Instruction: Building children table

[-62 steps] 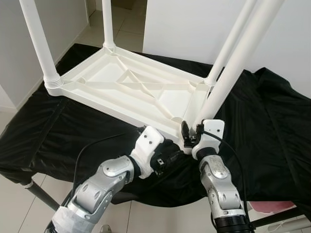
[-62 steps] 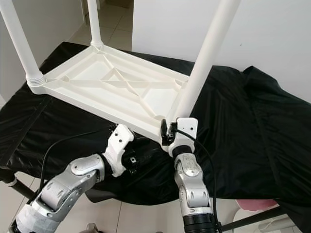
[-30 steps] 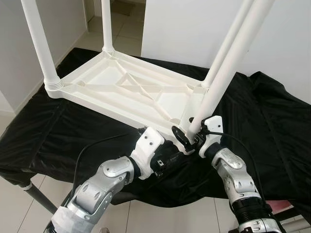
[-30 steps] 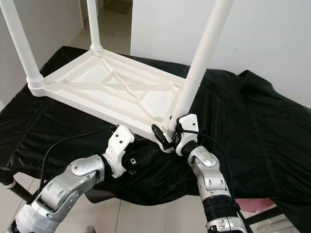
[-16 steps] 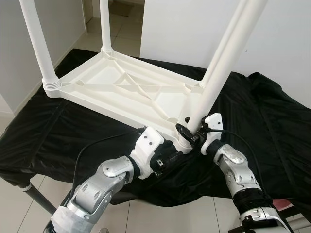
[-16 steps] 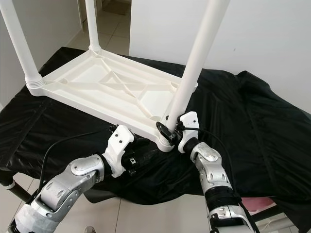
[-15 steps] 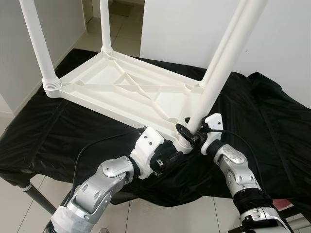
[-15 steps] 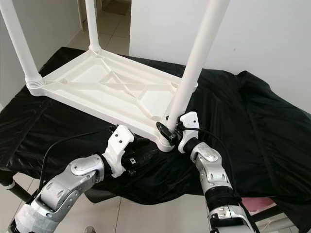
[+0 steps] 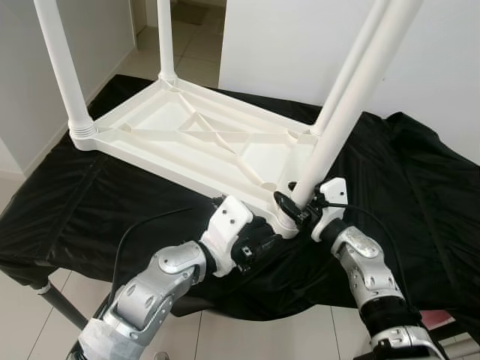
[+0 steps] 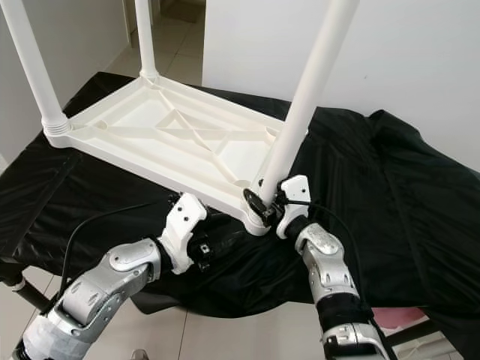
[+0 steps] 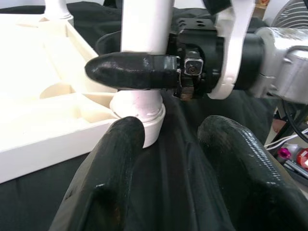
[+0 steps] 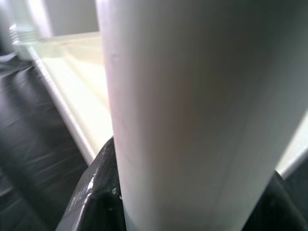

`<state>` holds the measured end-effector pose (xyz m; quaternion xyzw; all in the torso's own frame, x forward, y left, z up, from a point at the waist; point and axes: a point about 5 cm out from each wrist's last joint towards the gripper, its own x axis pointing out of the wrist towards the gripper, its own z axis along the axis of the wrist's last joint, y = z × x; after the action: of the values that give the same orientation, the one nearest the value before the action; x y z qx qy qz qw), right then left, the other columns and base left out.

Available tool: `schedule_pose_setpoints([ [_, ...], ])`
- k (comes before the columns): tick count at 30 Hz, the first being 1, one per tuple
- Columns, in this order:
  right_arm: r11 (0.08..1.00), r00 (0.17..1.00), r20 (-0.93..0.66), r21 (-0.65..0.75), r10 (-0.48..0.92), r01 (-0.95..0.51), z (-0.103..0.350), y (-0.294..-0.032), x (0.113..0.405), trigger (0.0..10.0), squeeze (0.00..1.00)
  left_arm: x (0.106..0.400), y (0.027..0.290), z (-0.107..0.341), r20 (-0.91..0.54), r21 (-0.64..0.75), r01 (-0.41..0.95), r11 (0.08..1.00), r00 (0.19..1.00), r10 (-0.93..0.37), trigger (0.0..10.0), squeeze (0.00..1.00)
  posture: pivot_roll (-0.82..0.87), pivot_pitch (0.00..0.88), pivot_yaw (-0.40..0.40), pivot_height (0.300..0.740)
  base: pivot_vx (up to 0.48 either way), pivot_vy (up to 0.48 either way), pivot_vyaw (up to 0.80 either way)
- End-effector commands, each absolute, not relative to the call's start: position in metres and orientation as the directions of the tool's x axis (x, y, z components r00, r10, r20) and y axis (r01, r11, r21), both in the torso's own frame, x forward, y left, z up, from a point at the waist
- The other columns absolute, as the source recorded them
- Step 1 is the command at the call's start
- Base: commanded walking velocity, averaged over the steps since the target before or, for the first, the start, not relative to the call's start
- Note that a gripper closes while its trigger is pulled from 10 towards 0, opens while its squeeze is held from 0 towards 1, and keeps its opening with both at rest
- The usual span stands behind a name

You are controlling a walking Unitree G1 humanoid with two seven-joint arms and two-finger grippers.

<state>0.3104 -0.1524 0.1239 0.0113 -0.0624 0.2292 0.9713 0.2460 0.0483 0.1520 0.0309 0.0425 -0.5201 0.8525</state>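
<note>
Compared with the earlier frame, the right forearm has swung outward, so the right gripper [image 9: 300,208] now reaches the leg base from the side rather than from straight below. Its black fingers [image 11: 132,70] are clamped around the near white leg [image 9: 346,112] just above its socket [image 11: 144,113]. This leg leans slightly, so it is judged not fully seated.

The left gripper [image 9: 264,238] hovers just beside the same corner, fingers [image 11: 113,159] spread apart and holding nothing, resting low over the black cloth [image 9: 112,202].

The white plastic tabletop [image 9: 202,146] lies upside down on the cloth. Three other legs stand in their corner sockets: near-left leg [image 9: 64,67], far-left leg [image 9: 166,37], far-right leg [image 10: 322,71]. Remaining work, as judged: seat the fourth leg, then turn the table upright.

The cloth covers a metal-framed work surface [image 9: 56,300]. White walls [image 9: 285,45] and a pale tiled floor [image 9: 195,45] surround it.
</note>
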Motion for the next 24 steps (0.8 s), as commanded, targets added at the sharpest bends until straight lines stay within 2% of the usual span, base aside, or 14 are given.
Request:
schedule_pose_setpoints([
  [1,0.915,0.911,0.102,0.01,0.4,-0.403,0.119,-0.158,0.308,10.0,0.0,0.243,0.045,0.149,-0.124,-0.004,0.92,0.391,0.387,-0.914,10.0,0.0,0.03,0.042,-0.096,0.74,0.0,0.0,0.0],
  [7,0.943,0.938,0.114,0.032,0.327,-0.332,0.12,-0.153,0.302,10.0,0.0,0.243,0.044,0.149,-0.123,-0.005,0.92,0.391,0.387,-0.914,10.0,0.0,0.03,0.044,-0.097,0.74,0.0,0.0,0.0],
  [13,0.988,0.992,0.115,0.139,0.046,-0.062,0.125,-0.15,0.291,10.0,0.0,0.243,0.044,0.149,-0.121,-0.009,0.92,0.391,0.387,-0.914,10.0,0.0,0.02,0.044,-0.1,0.74,0.0,0.0,0.0],
  [14,0.988,0.992,0.115,0.139,0.046,-0.062,0.125,-0.15,0.291,10.0,0.0,0.243,0.044,0.149,-0.121,-0.009,0.92,0.391,0.387,-0.914,10.0,0.0,0.02,0.044,-0.1,0.74,0.0,0.0,0.0],
  [16,0.985,0.992,0.099,0.157,-0.083,0.067,0.125,-0.152,0.287,10.0,0.0,0.243,0.043,0.148,-0.119,-0.009,0.92,0.392,0.388,-0.914,10.0,0.0,0.03,0.045,-0.109,0.74,0.0,0.0,0.0],
  [19,0.979,0.988,0.081,0.173,-0.128,0.113,0.125,-0.149,0.285,10.0,0.0,0.243,0.043,0.148,-0.118,-0.011,0.919,0.395,0.391,-0.913,10.0,0.0,0.03,0.045,-0.109,0.74,0.0,0.0,0.0],
  [24,0.979,0.993,0.068,0.188,-0.091,0.077,0.126,-0.133,0.282,10.0,0.0,0.242,0.044,0.148,-0.117,-0.013,0.916,0.401,0.397,-0.91,10.0,0.0,0.03,0.047,-0.114,0.74,0.0,0.0,0.0],
])
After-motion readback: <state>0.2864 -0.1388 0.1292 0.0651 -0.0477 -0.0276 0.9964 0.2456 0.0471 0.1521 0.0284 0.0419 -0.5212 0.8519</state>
